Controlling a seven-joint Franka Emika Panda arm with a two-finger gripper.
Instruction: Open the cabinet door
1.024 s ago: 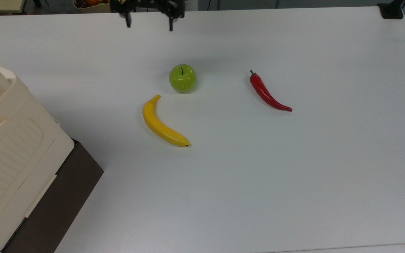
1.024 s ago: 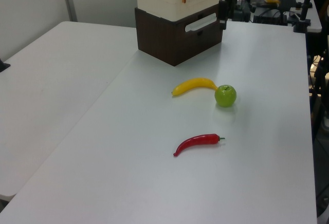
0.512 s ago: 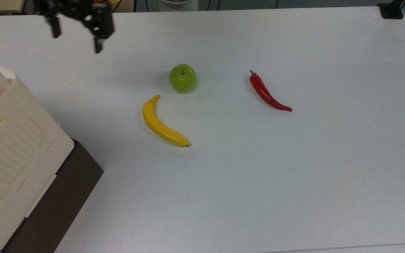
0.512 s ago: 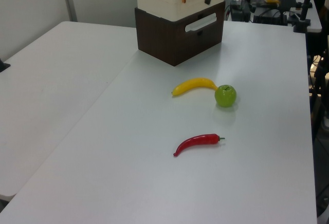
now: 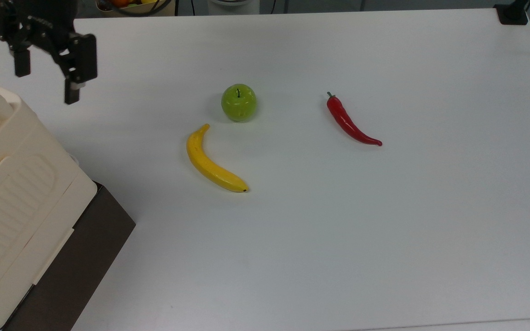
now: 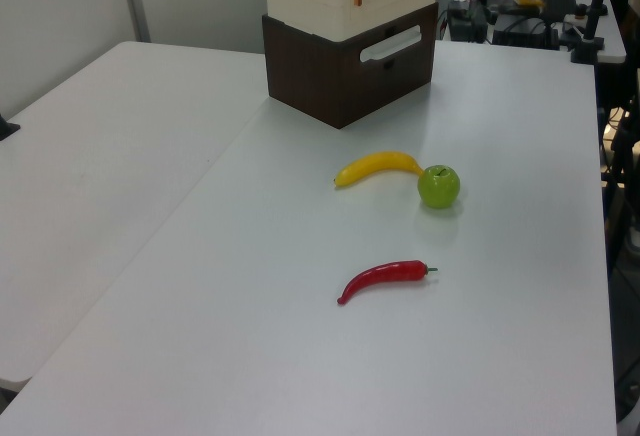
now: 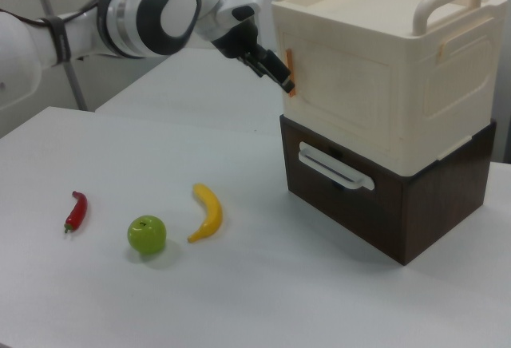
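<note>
gripper [image 5: 46, 82] moved nearer boxy cream cabinet [image 7: 375, 61], jaws open, smooth door [image 7: 339, 85] shut

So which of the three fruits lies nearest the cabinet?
The banana; the apple lies beyond it, and the chili farthest from the cabinet.

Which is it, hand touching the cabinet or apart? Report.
Cannot tell. In the right view the hand overlaps the edge of the cabinet; neither gap nor contact is plain.

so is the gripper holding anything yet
Nothing. The gripper is open and empty, in the air near the cabinet, in the right view close to its orange tab.
</note>
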